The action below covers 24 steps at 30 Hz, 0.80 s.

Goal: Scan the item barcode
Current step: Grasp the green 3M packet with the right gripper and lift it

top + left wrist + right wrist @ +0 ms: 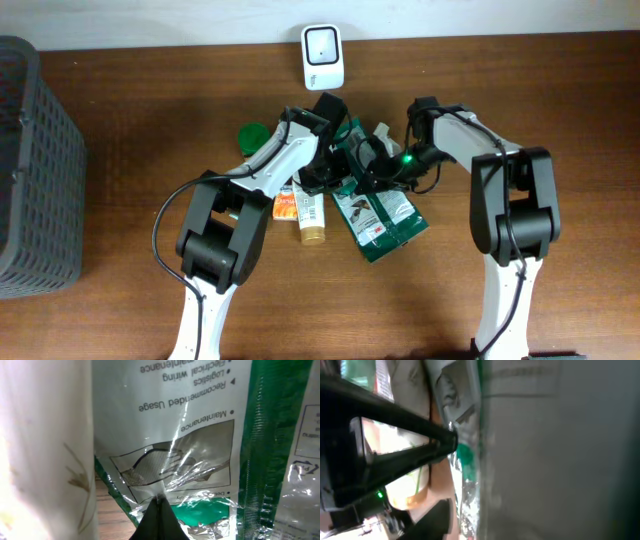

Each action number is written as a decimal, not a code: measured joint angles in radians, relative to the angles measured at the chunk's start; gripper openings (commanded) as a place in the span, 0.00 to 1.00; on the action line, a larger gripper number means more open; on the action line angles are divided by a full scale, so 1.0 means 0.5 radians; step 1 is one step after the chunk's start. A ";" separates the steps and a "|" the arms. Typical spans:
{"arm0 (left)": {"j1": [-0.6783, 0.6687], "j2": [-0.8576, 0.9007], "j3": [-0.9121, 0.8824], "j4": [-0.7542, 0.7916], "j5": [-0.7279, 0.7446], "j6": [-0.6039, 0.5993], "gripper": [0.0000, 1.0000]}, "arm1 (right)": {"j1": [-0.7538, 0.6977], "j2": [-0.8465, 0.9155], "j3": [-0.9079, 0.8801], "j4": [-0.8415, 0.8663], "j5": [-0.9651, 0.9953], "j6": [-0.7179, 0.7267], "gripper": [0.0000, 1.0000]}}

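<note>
The green pouch [385, 215] lies in the middle of the desk [120, 300], its lower end angled toward the near right. Both arms meet over its far end. It sits in a small pile, with a white tube [312, 215] just to its left and an orange packet [287, 205] left of that. A green lid [252, 135] lies farther left and toward the back. The white scanner [323, 55] stands at the far edge of the desk, well apart from the pile, with its face toward the camera. A grey basket [35, 170] stands at the left edge.

The left hand [318, 176] comes in from the left. In its wrist view the black fingers [159, 517] are closed to a single point on the pouch's shiny film, and creases run out from that point. The pouch fills most of that view, its printed panel upside down with "Recommended Usage" and "Maintenance" legible. The white tube stands blurred along the left side.

The right hand [374, 168] reaches in from the right to the pouch's far edge, with a green light on its wrist. In its own view one dark finger [395, 455] tapers to a tip touching the pouch's crinkled edge. The picture is too blurred and too close to tell whether this hand is open or gripping.
</note>
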 measured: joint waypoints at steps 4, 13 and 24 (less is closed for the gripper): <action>0.028 0.009 0.000 -0.005 0.093 0.008 0.00 | -0.111 0.000 0.000 0.009 -0.043 -0.005 0.06; 0.034 0.028 0.000 -0.004 0.212 0.174 0.00 | -0.100 -0.108 -0.002 -0.092 -0.066 -0.272 0.20; 0.082 0.041 0.117 -0.132 0.214 0.350 0.00 | -0.069 -0.201 -0.002 -0.127 0.015 -0.305 0.04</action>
